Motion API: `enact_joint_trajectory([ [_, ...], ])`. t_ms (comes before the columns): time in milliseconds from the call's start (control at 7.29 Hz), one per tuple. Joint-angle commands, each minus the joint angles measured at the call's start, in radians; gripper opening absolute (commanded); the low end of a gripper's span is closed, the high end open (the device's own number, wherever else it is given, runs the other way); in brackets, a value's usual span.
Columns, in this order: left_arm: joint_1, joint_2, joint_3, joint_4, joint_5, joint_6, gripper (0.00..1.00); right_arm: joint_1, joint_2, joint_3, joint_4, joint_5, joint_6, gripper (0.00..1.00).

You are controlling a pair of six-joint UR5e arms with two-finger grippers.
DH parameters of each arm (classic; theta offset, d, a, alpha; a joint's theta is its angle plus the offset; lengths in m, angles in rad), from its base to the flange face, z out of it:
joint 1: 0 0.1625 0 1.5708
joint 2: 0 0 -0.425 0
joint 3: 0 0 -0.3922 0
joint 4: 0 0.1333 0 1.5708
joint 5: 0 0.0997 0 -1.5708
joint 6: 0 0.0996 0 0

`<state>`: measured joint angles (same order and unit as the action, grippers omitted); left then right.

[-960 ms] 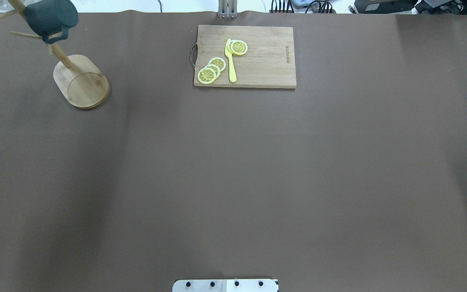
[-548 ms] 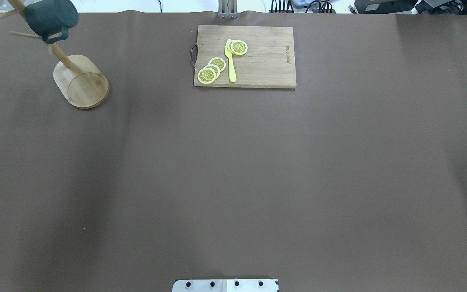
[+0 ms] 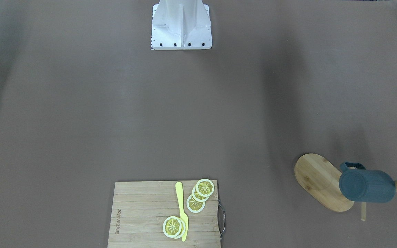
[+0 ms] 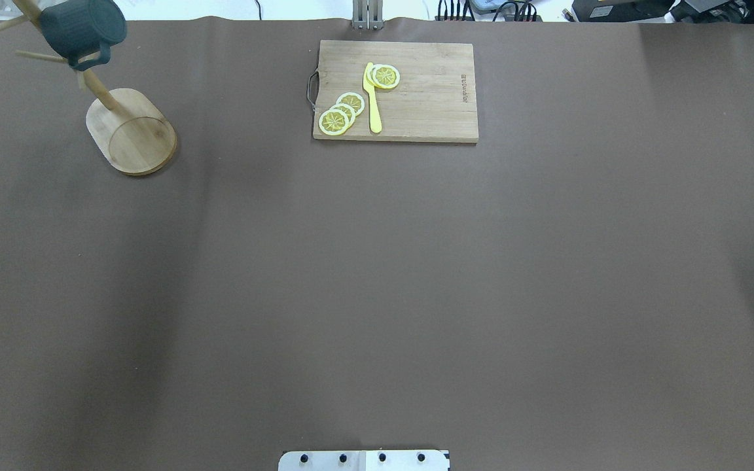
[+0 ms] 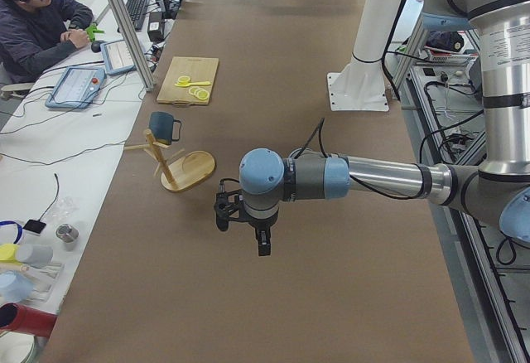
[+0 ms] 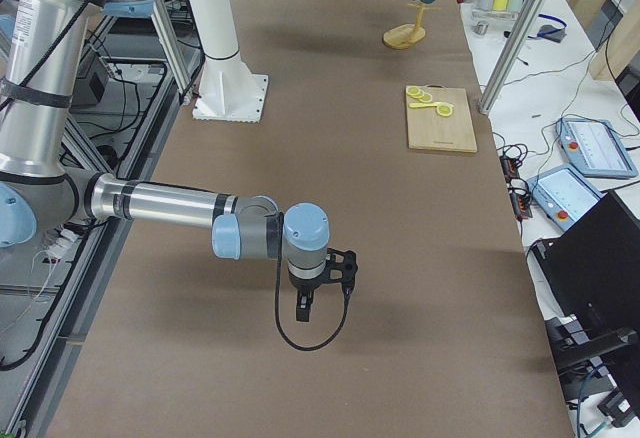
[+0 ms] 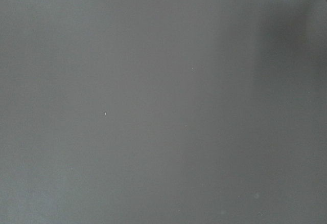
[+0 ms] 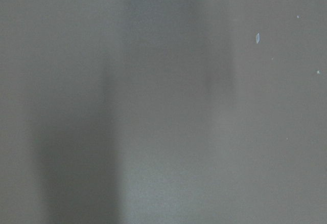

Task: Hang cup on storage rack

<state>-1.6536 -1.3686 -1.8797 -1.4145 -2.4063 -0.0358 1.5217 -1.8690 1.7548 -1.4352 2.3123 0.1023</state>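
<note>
The slate-blue cup [image 4: 82, 26] hangs by its handle on a peg of the bamboo storage rack [image 4: 131, 131] at the table's far left corner, also seen in the front view as cup [image 3: 365, 186] on rack [image 3: 317, 179]. No gripper is near it. My left gripper [image 5: 244, 226] hovers over bare table well short of the rack [image 5: 189, 171], and my right gripper [image 6: 315, 293] hovers over the table's other half. Both show only in the side views, so I cannot tell whether they are open or shut. Both wrist views show only brown table.
A wooden cutting board [image 4: 410, 91] with lemon slices [image 4: 341, 112] and a yellow knife [image 4: 372, 98] lies at the far middle. The white robot base [image 3: 181, 26] stands at the near edge. A person [image 5: 37, 23] sits at a side desk.
</note>
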Motion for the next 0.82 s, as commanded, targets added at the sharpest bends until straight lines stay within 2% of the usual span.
enact_joint_trajectory([
  [0, 0.000, 0.008, -0.003, -0.003, 0.000, 0.001, 0.99, 0.000, -0.015, -0.046, 0.002, 0.035, -0.009, 1.00],
  [274, 0.000, 0.010, 0.004, -0.001, 0.001, 0.001, 0.99, 0.000, -0.016, -0.080, -0.002, 0.033, -0.010, 1.00],
  [685, 0.000, 0.022, 0.001, -0.003, 0.001, 0.001, 0.99, 0.000, -0.009, -0.071, 0.009, 0.033, -0.010, 1.00],
])
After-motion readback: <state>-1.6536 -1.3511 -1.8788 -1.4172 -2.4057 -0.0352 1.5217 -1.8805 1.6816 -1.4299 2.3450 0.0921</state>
